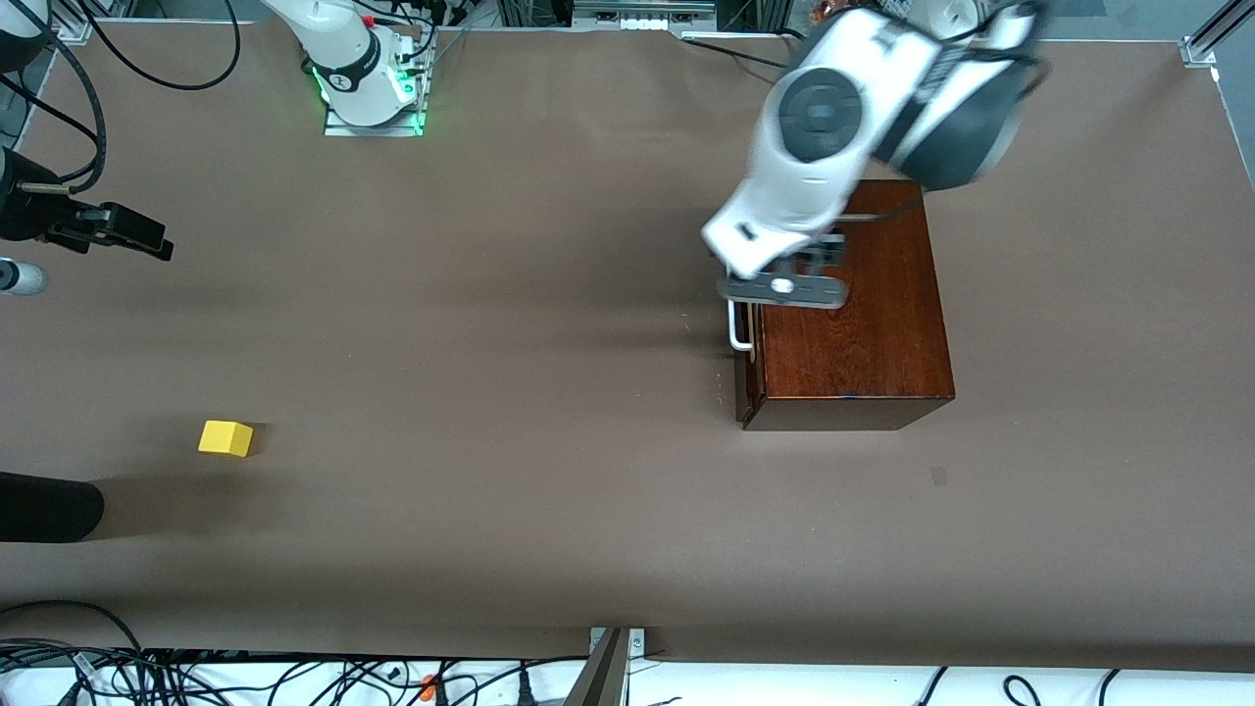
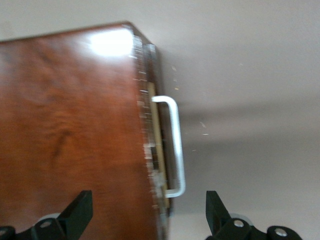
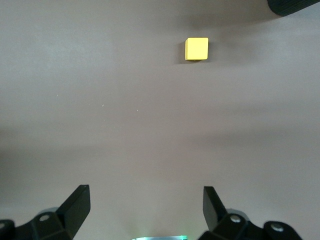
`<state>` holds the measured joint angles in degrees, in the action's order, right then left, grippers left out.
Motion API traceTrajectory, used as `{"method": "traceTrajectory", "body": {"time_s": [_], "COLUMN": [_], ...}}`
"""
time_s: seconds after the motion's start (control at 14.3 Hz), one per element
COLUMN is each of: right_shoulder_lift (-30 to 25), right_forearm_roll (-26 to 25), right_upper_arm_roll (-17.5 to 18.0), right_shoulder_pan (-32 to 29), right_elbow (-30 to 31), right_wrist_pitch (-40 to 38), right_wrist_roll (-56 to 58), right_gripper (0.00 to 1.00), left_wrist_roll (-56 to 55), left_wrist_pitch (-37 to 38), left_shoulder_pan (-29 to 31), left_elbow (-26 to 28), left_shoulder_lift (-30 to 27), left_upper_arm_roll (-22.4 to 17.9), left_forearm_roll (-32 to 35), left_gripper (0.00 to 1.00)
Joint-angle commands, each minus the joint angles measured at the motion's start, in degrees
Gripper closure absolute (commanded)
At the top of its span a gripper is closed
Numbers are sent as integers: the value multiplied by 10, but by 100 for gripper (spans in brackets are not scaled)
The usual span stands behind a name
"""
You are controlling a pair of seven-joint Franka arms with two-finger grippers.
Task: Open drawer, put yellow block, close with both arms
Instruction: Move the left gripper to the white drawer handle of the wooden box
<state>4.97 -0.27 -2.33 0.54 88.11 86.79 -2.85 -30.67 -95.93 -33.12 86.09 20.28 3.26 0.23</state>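
Observation:
The dark reddish-brown box (image 1: pixel 863 324) stands toward the left arm's end of the table. Its drawer looks shut, and the white handle (image 1: pixel 740 328) faces the table's middle. My left gripper (image 1: pixel 784 284) hangs over the box's front edge. In the left wrist view this gripper (image 2: pixel 147 215) is open and empty, with its fingers (image 2: pixel 75 212) spread either side of the drawer front and handle (image 2: pixel 175 145). The yellow block (image 1: pixel 225 437) lies on the table toward the right arm's end. My right gripper (image 1: pixel 147 238) is up in the air, open (image 3: pixel 145 210) and empty, with the block (image 3: pixel 197 49) well ahead of it.
A black cylinder (image 1: pixel 49 510) lies at the table's edge near the block, nearer the front camera, and shows in the right wrist view (image 3: pixel 295 6). Cables run along the table's near edge (image 1: pixel 294 677). The brown table (image 1: pixel 490 392) lies between block and box.

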Motion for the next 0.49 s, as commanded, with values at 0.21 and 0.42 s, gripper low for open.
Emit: {"method": "traceTrajectory", "body": {"time_s": [0.21, 0.42], "right_shoulder_lift": [-1, -2], "right_forearm_roll": [9, 9], "right_upper_arm_roll": [-1, -1], "right_shoulder_pan": [0, 0], "right_elbow": [3, 3], "right_wrist_pitch": [4, 4], "right_wrist_roll": [0, 0], "right_gripper": [0, 0], "left_wrist_roll": [-39, -59], "left_wrist_pitch": [-25, -38], "left_shoulder_pan": [-40, -63], "left_elbow": [-10, -7], "left_shoulder_lift": [62, 89], "left_upper_arm_roll": [-9, -10], "left_forearm_roll": [29, 48], "left_gripper": [0, 0]}}
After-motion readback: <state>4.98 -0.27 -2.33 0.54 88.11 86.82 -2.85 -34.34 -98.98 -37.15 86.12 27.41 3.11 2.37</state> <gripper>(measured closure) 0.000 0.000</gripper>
